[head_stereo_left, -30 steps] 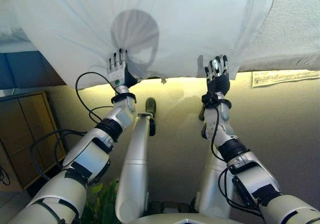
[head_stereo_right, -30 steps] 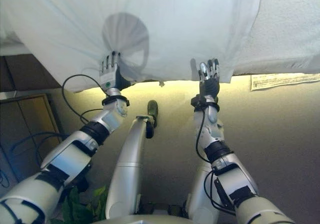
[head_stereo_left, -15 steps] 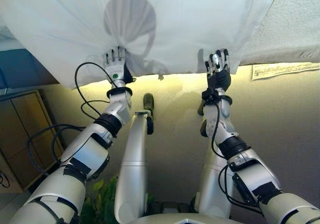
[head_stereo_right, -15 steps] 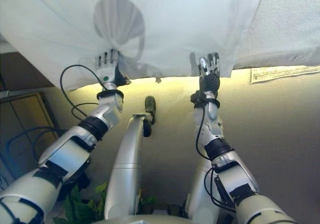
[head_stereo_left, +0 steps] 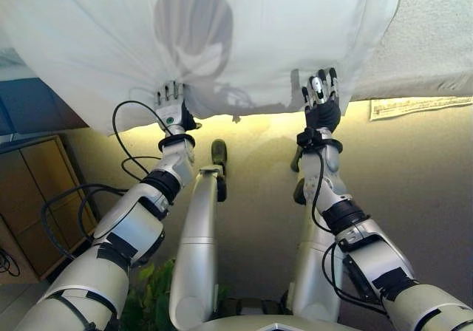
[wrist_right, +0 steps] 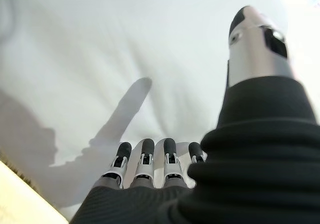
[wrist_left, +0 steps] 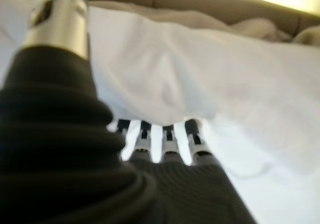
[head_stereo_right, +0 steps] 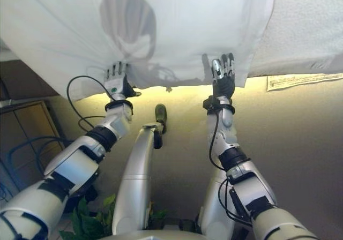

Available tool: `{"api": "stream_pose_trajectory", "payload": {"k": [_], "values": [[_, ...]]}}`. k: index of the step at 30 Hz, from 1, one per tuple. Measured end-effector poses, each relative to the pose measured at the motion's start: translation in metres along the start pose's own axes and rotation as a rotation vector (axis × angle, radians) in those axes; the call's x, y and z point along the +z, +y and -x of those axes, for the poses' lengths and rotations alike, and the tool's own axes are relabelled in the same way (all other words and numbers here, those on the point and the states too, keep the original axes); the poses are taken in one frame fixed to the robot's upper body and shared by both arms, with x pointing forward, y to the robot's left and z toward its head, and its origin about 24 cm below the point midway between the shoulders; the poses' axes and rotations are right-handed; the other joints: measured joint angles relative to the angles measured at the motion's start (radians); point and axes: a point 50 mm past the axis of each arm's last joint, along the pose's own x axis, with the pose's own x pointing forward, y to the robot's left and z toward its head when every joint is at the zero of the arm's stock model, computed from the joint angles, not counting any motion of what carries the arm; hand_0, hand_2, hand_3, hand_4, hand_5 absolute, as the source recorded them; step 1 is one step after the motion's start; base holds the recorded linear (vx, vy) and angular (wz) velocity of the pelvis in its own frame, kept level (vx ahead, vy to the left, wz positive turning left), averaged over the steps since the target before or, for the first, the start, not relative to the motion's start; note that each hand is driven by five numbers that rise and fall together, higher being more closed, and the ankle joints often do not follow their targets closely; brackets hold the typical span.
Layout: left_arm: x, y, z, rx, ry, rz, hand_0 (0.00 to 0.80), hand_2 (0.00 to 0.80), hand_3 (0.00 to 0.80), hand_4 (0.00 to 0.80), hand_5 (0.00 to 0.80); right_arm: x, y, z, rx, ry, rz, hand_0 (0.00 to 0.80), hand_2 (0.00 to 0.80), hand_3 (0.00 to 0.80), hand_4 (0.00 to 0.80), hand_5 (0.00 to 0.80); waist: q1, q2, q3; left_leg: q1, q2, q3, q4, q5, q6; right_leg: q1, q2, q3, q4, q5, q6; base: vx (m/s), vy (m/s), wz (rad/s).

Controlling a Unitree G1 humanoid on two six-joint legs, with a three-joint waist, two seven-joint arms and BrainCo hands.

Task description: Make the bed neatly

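I'm working in a bedroom: a bed under a white sheet (head_stereo_left: 244,43) at twelve o'clock, a wooden cabinet (head_stereo_left: 33,198) at nine, carpet (head_stereo_left: 421,198) underfoot.

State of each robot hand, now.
Left robot hand: open, straight fingers against the white sheet.
Right robot hand: open, straight fingers on the sheet.

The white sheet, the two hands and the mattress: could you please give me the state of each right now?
White sheet: spread over the bed, near edge overhanging, bunched into wrinkles at the left hand.
Left hand: at the sheet's near edge, open, straight fingers against it.
Right hand: open, straight fingers flat on the sheet.
Mattress: bare beside the sheet's right edge.
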Motion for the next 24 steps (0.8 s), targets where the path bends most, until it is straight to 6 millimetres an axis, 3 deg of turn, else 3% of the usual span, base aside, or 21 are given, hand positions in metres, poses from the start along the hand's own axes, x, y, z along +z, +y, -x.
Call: {"api": "stream_pose_trajectory", "payload": {"k": [7,14,18,21,24], "values": [[-0.021,-0.032,0.019,-0.114,0.064,0.031,0.0,0.0,0.0,0.0,0.0,-0.004,0.002,0.005,0.014,0.002,0.016,0.0,0.0,0.0,0.0,0.0,0.003,0.001,0.0,0.094,0.0,0.001,-0.054,0.003,-0.007,0.078,-0.001,-0.013,-0.018,-0.008,-0.013,0.035,0.012,0.01],[-0.065,-0.077,0.057,-0.338,0.201,0.023,0.0,0.0,0.0,0.0,0.0,-0.009,-0.001,0.013,0.014,0.013,0.015,0.0,0.0,0.0,0.0,0.0,0.013,0.006,-0.004,0.245,0.003,-0.001,-0.105,0.007,-0.02,0.211,-0.006,-0.027,-0.025,-0.031,-0.021,0.09,0.003,0.03],[-0.125,-0.111,0.11,-0.561,0.453,0.02,0.0,0.0,0.0,0.0,0.0,-0.016,-0.007,0.02,-0.001,0.037,0.008,0.0,0.0,0.0,0.0,0.0,0.032,0.015,-0.004,0.323,-0.002,-0.002,-0.133,0.015,-0.028,0.277,-0.02,-0.045,-0.013,-0.047,-0.028,0.107,-0.017,0.1],[-0.155,-0.126,0.15,-0.645,0.572,0.038,0.0,0.0,0.0,0.0,0.0,-0.021,-0.013,0.027,-0.022,0.054,0.006,0.0,0.0,0.0,0.0,0.0,0.061,0.021,-0.005,0.406,-0.004,-0.007,-0.164,0.02,-0.03,0.354,-0.025,-0.055,-0.028,-0.062,-0.029,0.081,-0.04,0.12],[-0.162,-0.134,0.17,-0.646,0.602,0.135,0.0,0.0,0.0,0.0,0.0,-0.026,-0.024,0.035,-0.059,0.071,0.006,0.0,0.0,0.0,0.0,0.0,0.065,0.045,-0.024,0.484,-0.005,-0.015,-0.225,0.039,-0.021,0.446,-0.029,-0.087,-0.083,-0.062,-0.02,0.152,-0.062,0.18]]}}
